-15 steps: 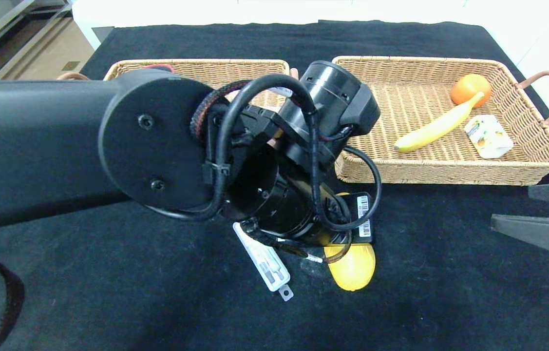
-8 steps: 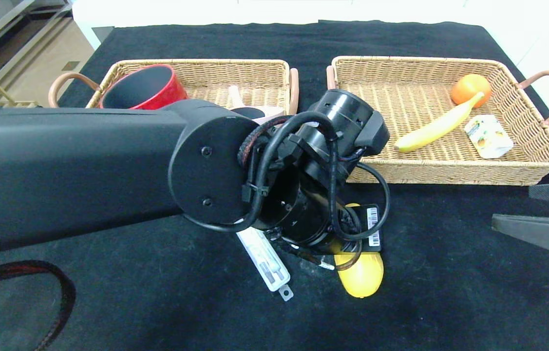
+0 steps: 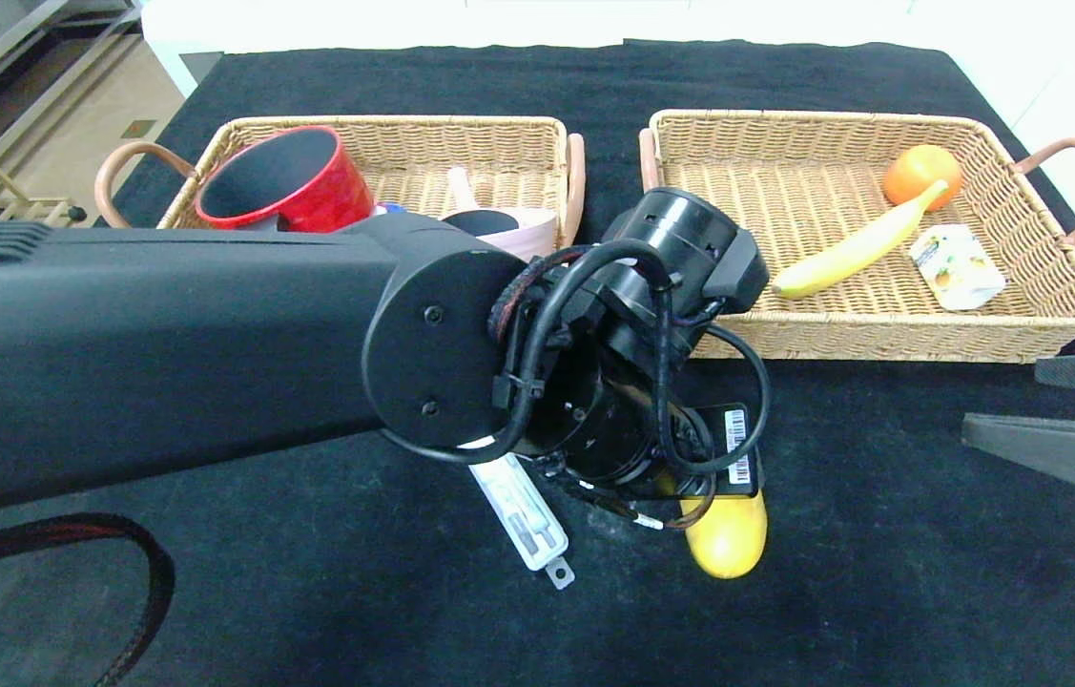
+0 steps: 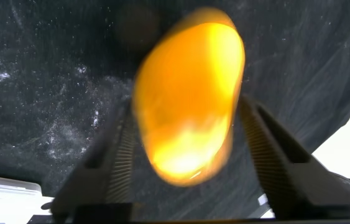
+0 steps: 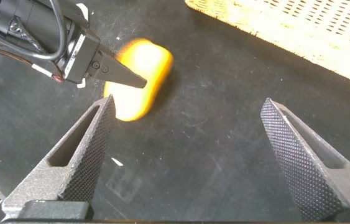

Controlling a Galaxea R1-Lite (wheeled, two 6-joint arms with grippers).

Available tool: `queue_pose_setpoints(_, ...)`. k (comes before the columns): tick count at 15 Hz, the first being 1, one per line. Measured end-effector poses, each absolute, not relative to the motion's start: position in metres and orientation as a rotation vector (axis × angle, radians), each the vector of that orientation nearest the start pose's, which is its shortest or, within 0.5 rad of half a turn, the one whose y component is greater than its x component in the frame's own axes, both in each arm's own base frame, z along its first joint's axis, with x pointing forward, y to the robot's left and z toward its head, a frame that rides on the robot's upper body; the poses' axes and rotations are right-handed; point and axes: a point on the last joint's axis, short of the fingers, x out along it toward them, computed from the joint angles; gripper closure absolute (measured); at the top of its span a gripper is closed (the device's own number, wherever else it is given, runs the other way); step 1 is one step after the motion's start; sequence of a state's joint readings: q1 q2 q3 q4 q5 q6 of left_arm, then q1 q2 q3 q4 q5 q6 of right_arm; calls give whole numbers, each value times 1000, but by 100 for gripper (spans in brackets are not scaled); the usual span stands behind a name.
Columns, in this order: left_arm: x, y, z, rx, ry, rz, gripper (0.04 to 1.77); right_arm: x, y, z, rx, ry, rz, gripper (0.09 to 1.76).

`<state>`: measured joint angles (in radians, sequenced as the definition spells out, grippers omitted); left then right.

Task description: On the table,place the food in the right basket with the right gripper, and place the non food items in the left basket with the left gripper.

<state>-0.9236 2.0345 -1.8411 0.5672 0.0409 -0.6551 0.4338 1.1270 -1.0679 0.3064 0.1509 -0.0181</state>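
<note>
The left hand (image 4: 187,155) reaches down over the yellow fruit (image 3: 728,534) on the black table (image 3: 880,572). Its two fingers (image 4: 115,162) stand on each side of the fruit and press against it, so the hand is closed and gripping it. Just beside the fruit lies the slim white case (image 3: 523,510) (partly hidden under the arm). Behind the arm sits the left basket (image 3: 461,134), with the red pot (image 3: 284,181) and a pink bowl (image 3: 518,229) in it. The right hand (image 5: 187,155) waits low at the right side of the table, its fingers spread wide and holding nothing. The right basket (image 3: 880,324) holds a banana (image 3: 852,248), an orange (image 3: 919,172) and a small drink carton (image 3: 957,267).
</note>
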Motion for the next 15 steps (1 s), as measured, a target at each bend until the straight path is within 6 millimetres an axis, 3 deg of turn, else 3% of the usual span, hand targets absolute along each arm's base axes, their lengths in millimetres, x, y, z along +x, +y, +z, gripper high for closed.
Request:
queue_pose_setpoints(8,238,-313,240,-228,921,-570,26,130,64,299,-69,362,581,14)
queue_pose_setpoints(15,222,-292,266,-236,906,-570,16,130,64,300,-69,359,581,14)
